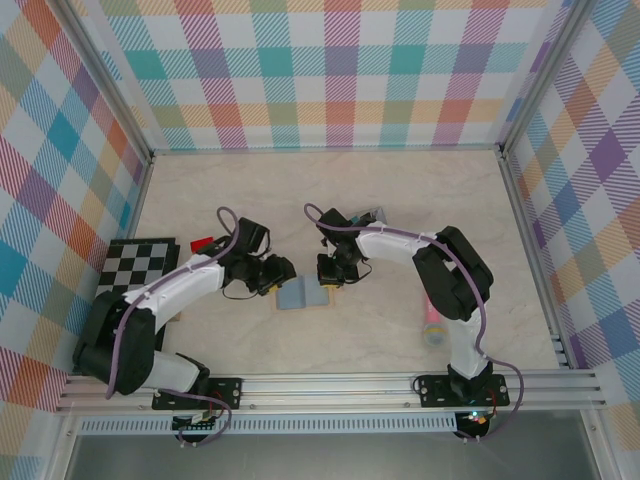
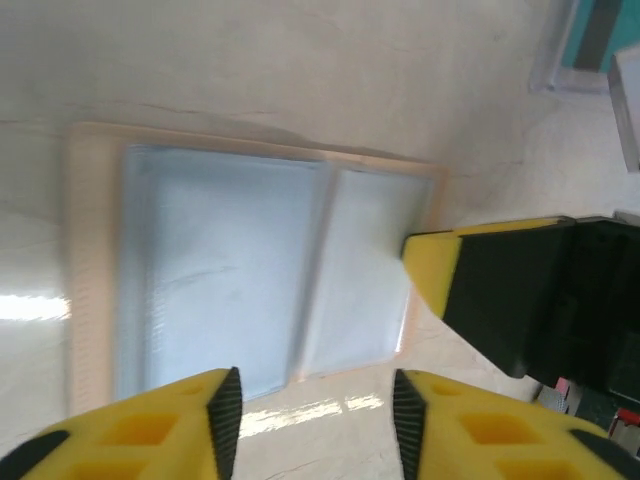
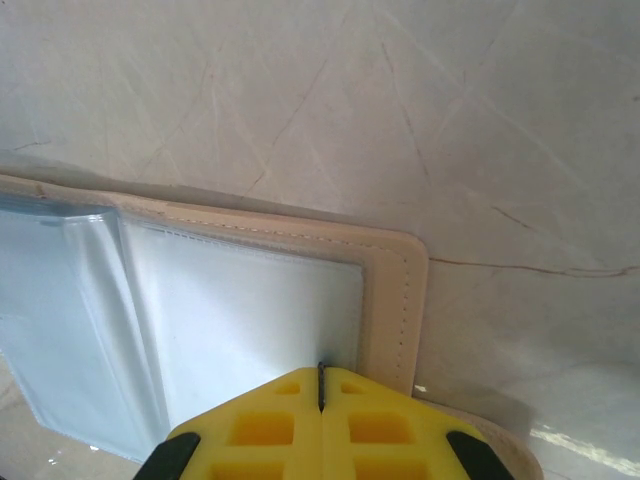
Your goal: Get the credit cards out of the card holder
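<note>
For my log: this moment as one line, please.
card holder: open flat, lining up | left gripper: jaws open near it | right gripper: jaws shut at its edge

Marble-look table (image 1: pixel 400 190): open card holder (image 1: pixel 302 293) centre, checkered board (image 1: pixel 140 262) left, red credit card (image 1: pixel 198 243) beside board.

Bright, even light; left wrist view blurs the card holder (image 2: pixel 220 270), with glare streaking the table (image 2: pixel 20 305).

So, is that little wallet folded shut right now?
No, the card holder lies spread open on the table, its light blue-grey lining facing up.
</note>
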